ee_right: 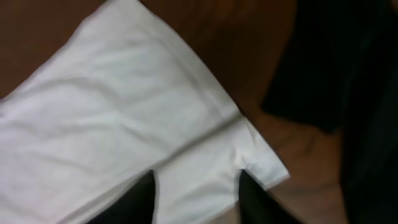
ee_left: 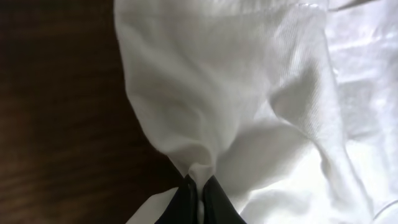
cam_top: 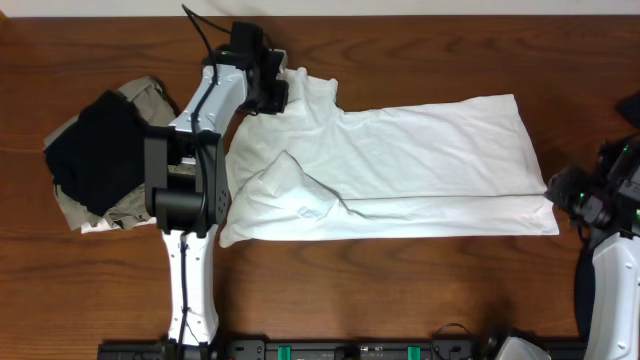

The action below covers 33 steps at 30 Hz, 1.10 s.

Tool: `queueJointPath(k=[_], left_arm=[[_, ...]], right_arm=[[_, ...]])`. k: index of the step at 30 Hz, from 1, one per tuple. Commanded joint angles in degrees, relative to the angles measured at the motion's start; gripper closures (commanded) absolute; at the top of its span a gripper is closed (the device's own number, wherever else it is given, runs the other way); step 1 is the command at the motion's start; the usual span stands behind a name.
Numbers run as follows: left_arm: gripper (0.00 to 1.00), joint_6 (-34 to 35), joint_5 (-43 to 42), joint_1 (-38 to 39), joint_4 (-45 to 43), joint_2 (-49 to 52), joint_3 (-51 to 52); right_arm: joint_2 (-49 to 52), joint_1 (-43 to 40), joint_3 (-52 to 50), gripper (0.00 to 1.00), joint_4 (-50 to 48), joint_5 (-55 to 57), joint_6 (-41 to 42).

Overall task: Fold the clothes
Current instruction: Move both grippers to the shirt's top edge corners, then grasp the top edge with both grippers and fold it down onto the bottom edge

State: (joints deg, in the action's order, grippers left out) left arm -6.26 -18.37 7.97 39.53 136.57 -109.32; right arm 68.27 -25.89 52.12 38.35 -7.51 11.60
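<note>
T-shirt [ee_left: 217, 93] apparently pinched in left jaws.

A reddish-brown wooden desk [cam_top: 400, 300] with visible grain fills the overhead frame (lit evenly, it seems); a pale strip [cam_top: 450, 6] runs along the top edge.

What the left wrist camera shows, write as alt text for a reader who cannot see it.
The left hand, shut at the bottom edge, pinches a bunched fold of the white T-shirt, which fills most of the frame. Dark wooden table shows on the left.
</note>
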Motion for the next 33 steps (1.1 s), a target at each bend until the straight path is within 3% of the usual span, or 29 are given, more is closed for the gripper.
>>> queueJointPath(k=[1, 8, 11, 15, 17, 21, 27, 33], left_arm=[[0.94, -0.3, -0.4, -0.3, 1.5, -2.8, -1.2], [0.94, 5.3, -0.5, -0.3, 3.7, -8.8, -1.2], [0.94, 7.0, -0.5, -0.2, 3.9, -10.5, -1.2], [0.94, 8.8, -0.5, -0.2, 4.9, -11.0, -1.2], [0.94, 8.8, -0.5, -0.2, 5.5, -11.0, -1.2], [0.94, 8.7, -0.5, -0.1, 5.7, -11.0, -1.2], [0.94, 8.7, -0.5, -0.1, 5.6, -11.0, -1.2], [0.94, 8.7, -0.5, -0.1, 5.6, -11.0, -1.2]], right_arm=[[0.8, 2.1, 0.6, 0.68, -3.9, -3.6, -3.1], [11.5, 7.1, 0.9, 0.55, -17.8, -4.5, -4.7], [19.3, 8.4, 2.4, 0.39, -24.2, -5.7, -6.4], [29.0, 9.7, 5.8, 0.33, -32.9, -5.8, -10.5], [33.5, 9.9, 8.1, 0.24, -36.8, -5.8, -11.8], [42.1, 9.9, 13.7, 0.15, -40.3, -5.9, -11.9], [52.4, 10.2, 21.0, 0.12, -40.2, -8.0, -11.9], [55.9, 11.1, 23.0, 0.13, -40.7, -7.9, -11.9]])
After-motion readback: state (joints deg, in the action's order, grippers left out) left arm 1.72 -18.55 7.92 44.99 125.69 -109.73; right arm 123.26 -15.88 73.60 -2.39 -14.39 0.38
